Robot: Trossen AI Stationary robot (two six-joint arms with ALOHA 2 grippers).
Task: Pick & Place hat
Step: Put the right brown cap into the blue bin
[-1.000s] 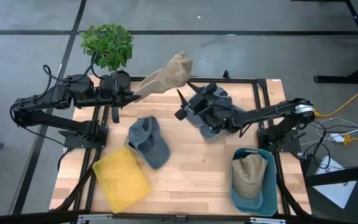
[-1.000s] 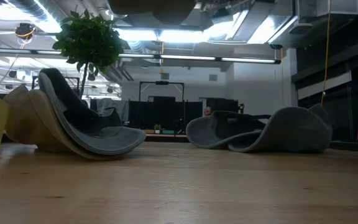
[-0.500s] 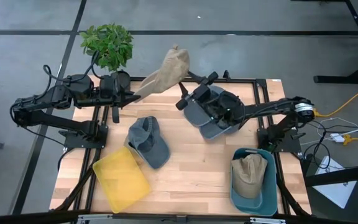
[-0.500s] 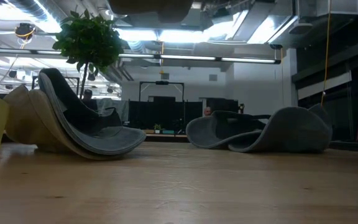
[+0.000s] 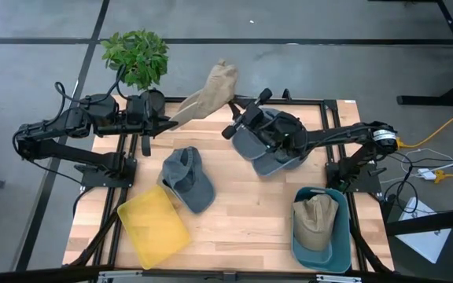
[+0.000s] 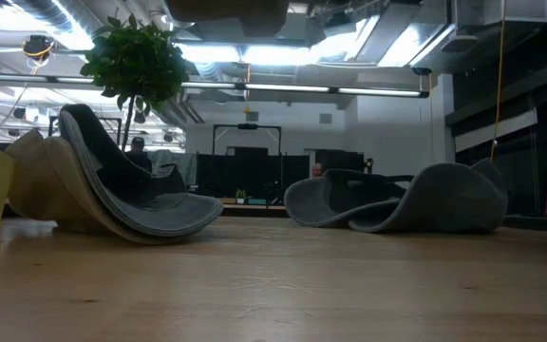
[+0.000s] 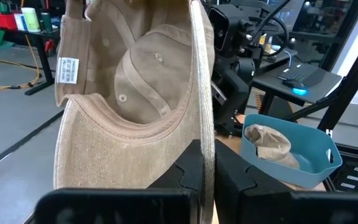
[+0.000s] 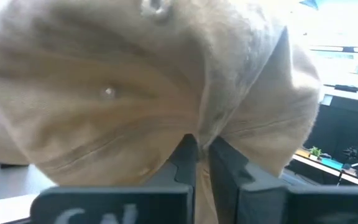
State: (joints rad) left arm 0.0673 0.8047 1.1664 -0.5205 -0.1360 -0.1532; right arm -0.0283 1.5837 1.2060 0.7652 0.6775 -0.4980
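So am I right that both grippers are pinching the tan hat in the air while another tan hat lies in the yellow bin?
Not quite: the second tan hat lies in the blue bin, not the yellow bin, as the high view shows. The rest holds: the left gripper and right gripper both pinch the raised tan hat.

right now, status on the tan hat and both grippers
Left gripper shut on tan hat's brim, held above the table's far edge. Right gripper shut on the hat's crown. Grey hat lies under right arm.
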